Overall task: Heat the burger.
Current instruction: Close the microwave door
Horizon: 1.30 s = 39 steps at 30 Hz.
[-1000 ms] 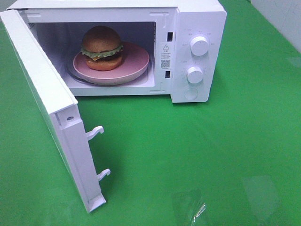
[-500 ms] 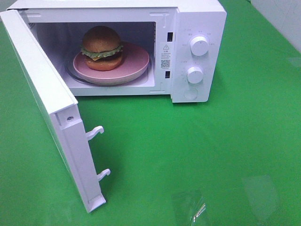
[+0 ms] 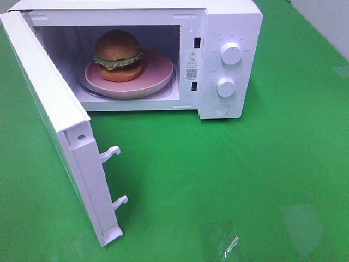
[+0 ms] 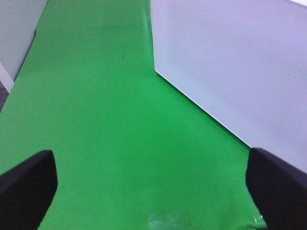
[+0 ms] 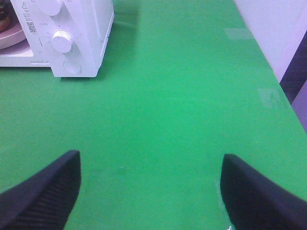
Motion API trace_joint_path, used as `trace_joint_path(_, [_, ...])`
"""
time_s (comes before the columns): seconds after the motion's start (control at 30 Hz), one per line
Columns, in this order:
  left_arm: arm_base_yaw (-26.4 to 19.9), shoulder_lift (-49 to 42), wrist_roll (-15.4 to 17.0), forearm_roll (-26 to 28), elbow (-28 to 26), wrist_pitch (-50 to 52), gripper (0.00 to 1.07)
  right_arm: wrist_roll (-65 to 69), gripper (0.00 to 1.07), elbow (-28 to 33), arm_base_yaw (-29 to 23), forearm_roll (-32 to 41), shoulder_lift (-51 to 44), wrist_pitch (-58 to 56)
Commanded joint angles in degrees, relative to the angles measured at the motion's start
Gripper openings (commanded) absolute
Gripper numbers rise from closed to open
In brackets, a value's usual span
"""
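The burger [image 3: 118, 54] sits inside the microwave [image 3: 229, 22], on a pink plate [image 3: 158, 71] that rests on the glass turntable. It stands toward the left rear of the plate, upright, with the lettuce and cheese showing between the bun halves. The microwave's door [image 3: 49, 98] is swung wide open to the left, its two white latch hooks [image 3: 110, 153] pointing out over the green cloth [image 3: 245, 174]. On the control panel the upper knob [image 3: 231, 53], the lower knob [image 3: 226, 87] and the round button [image 3: 220, 109] below them are untouched.

Neither arm shows in the high view. In the left wrist view the left gripper [image 4: 152, 184] hangs over bare green cloth with its dark fingers [image 4: 29, 189] spread far apart and nothing between them; the dotted face of the door [image 4: 230, 62] lies just ahead on one side. In the right wrist view the right gripper [image 5: 151, 184] is likewise released, its fingers [image 5: 48, 191] well apart over the cloth and holding nothing, with the microwave's panel [image 5: 91, 28] and lower knob [image 5: 62, 41] well ahead.

Compared with a second ago, the burger, plate, door and knobs are all in the same places. Only the faint shiny patch on the cloth near the right front corner [image 3: 300, 224] looks slightly shifted.
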<state>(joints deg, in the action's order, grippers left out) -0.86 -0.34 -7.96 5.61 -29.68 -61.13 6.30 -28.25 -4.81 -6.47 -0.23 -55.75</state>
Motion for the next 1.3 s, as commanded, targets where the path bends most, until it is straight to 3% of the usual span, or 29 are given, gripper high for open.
trace_joint_path(0.03, [0.29,-0.29,0.06,0.29,0.06,-0.23,1.00,-0.34,0.76,0.00,0.17,-0.11,-1.55,0.63])
trace_joint_path(1.03, [0.29,-0.29,0.06,0.46,0.00,-0.11,1.00,-0.34,0.76,0.00,0.17,-0.11,-1.55,0.63])
trace_joint_path(1.27, [0.29,-0.29,0.23,-0.23,-0.97,1.26,0.90,-0.34,0.76,0.00,0.17,-0.11,-1.55,0.63])
trace_joint_path(1.3, [0.29,-0.29,0.23,-0.29,-1.09,1.49,0.85,-0.34,0.76,0.00,0.17,-0.11,-1.55,0.63])
